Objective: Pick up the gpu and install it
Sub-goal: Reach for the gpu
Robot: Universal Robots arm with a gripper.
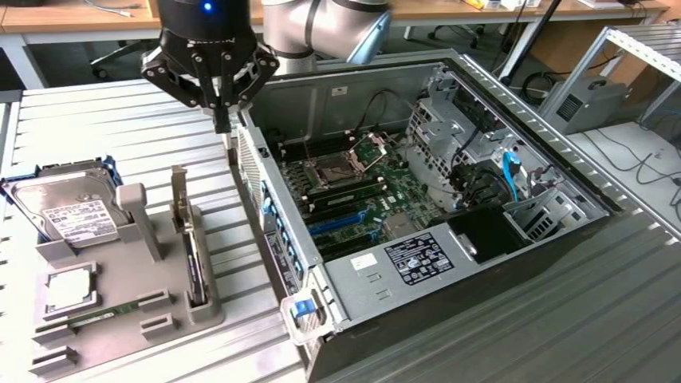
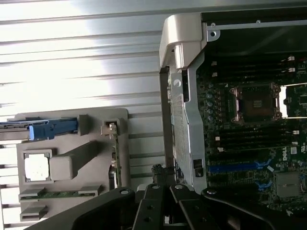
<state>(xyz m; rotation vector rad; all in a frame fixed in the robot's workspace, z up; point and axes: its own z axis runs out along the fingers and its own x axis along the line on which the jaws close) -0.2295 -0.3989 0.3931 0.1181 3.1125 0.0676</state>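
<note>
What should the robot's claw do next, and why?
Probably slide toward the exterior view's left, to sit above the gpu. The gripper is shut, holds nothing and hangs by the computer case wall, while the gpu stands upright in its gray holder, untouched.

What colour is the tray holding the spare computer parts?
Grey; the tray shows best in the exterior view.
</note>
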